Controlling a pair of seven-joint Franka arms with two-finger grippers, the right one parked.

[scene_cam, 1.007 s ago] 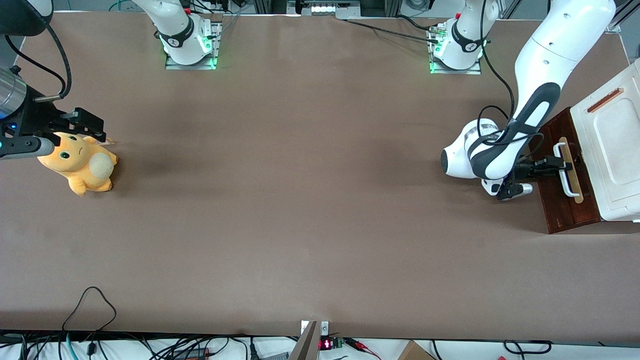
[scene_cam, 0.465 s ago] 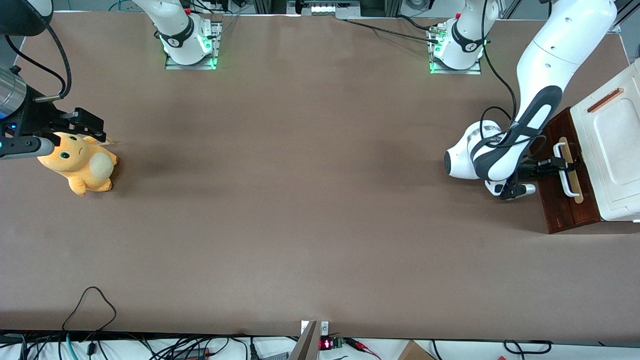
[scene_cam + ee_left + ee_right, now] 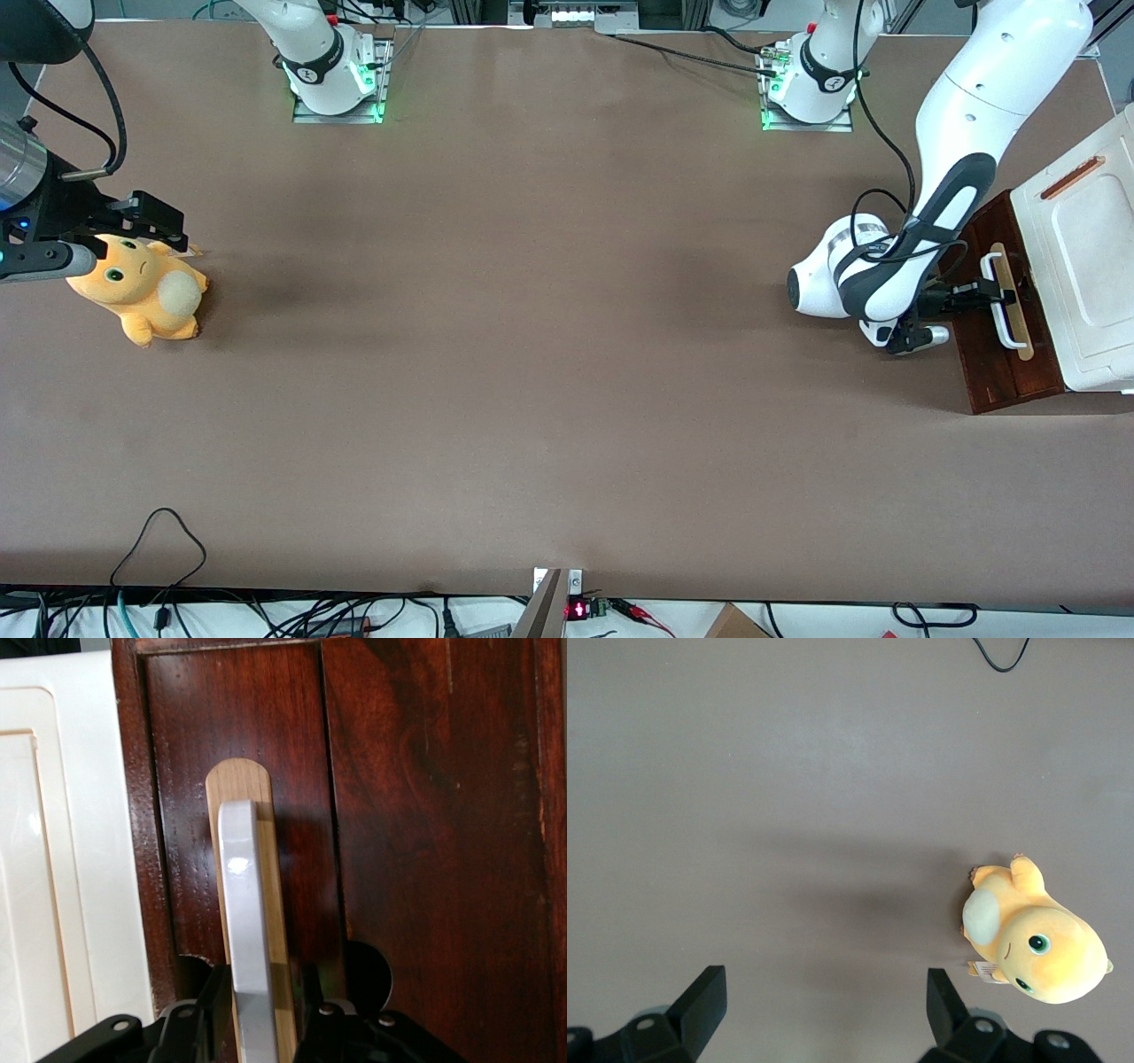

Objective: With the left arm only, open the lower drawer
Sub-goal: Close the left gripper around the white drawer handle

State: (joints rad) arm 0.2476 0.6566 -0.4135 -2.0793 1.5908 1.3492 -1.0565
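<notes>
No legible text or labels.

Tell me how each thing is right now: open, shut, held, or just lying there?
Lower drawer: shut, not pulled out yet.
Handle: between the gripper's fingers.
Gripper: at the handle, fingers either side of the bar.
Plush toy: lying on the table, at the parked arm's end.

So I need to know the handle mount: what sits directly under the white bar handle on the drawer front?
A pale wood strip on the dark reddish-brown lower drawer lies under the white bar handle. The black two-finger gripper straddles the handle, crossing the strip's middle.
</notes>
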